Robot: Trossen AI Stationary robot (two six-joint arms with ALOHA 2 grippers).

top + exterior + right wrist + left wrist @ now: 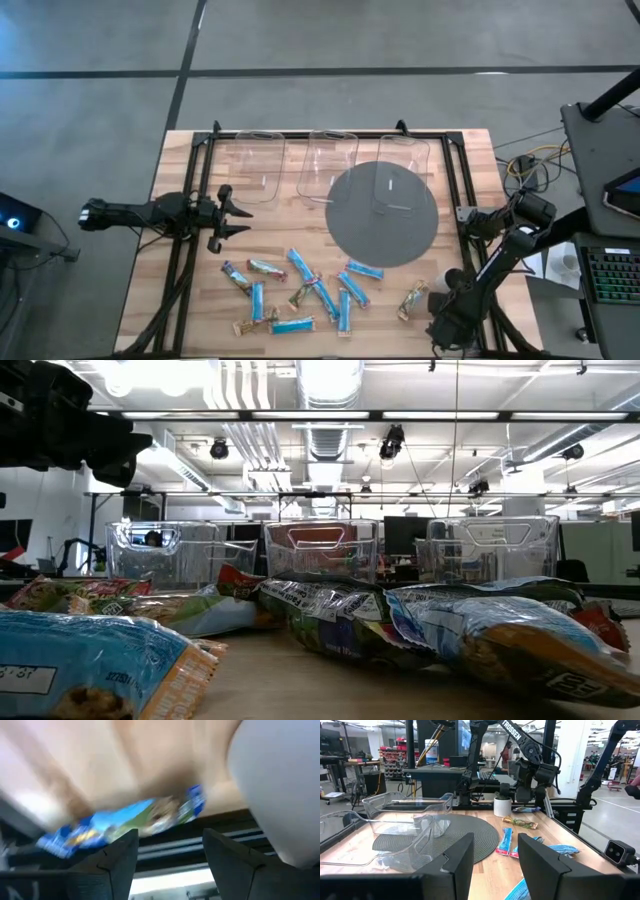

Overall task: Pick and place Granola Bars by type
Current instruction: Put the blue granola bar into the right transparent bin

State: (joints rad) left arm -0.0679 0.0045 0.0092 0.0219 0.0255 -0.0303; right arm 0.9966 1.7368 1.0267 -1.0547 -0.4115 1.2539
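Still, our left claw (238,214) and right claw (170,852) hang spread and empty; the overlapping granola bars (300,285) risk a double grab.

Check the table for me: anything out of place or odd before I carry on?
One thing: a tan bar lies apart from the main heap of bars, close to the right pincer by a white cup. The three clear bins stand in a row with no bars visible inside.

Left claw (240,214) gapes at the table's left; right claw (170,851) gapes, empty.
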